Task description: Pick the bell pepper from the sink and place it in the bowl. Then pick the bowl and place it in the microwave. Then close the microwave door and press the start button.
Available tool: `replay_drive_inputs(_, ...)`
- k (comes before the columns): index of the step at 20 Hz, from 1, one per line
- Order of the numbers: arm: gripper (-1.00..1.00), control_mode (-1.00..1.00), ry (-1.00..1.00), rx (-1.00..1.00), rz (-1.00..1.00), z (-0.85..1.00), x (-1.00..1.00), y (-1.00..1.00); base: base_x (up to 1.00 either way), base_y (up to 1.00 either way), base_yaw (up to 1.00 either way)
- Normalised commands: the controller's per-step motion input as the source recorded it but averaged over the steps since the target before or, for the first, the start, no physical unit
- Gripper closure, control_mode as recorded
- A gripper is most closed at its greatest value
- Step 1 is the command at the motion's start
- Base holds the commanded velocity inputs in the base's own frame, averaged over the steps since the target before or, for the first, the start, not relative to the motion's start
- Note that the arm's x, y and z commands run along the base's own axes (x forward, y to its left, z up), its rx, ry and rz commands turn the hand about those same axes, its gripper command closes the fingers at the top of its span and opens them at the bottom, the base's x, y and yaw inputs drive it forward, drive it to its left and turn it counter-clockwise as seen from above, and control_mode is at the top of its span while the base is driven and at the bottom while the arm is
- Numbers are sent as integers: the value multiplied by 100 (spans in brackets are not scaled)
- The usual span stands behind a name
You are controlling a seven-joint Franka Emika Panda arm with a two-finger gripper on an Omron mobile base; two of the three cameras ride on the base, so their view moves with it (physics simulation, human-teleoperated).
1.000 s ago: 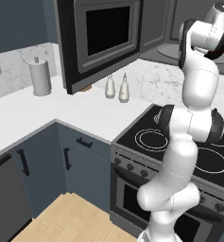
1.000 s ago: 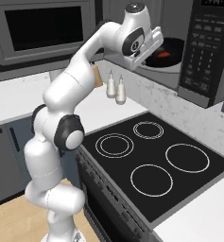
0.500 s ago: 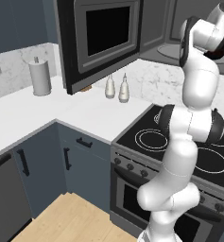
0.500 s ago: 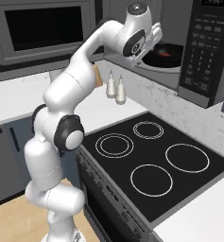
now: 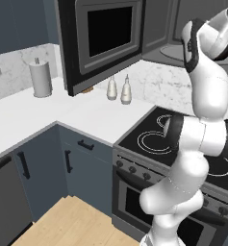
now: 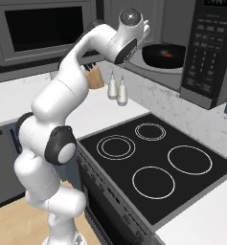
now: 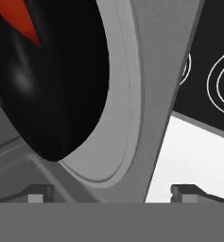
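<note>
The bell pepper is seen inside the bowl, which is set in the microwave cavity. The claw is spread wide beside the bowl, nothing pinched. The microwave door is swung open.

stove: black glass top, four white ring burners, knobs along the front | two shakers: upright, side by side on the white counter by the marble backsplash | paper towel roll: upright near the wall; knife block behind the shakers | slate-blue cabinets below
</note>
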Motion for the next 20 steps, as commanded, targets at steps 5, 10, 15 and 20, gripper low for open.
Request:
replay_drive_inputs(5,-100,-100,-22,-4,11,8,-42,62,0,0,0)
replay_drive_inputs(10,-100,-100,-11,-3,8,14,-66,60,0,0,0)
replay_drive_inputs(15,-100,-100,-2,-3,5,21,-94,47,0,0,0)
replay_drive_inputs(20,-100,-100,-7,-6,0,33,-100,38,0,0,0)
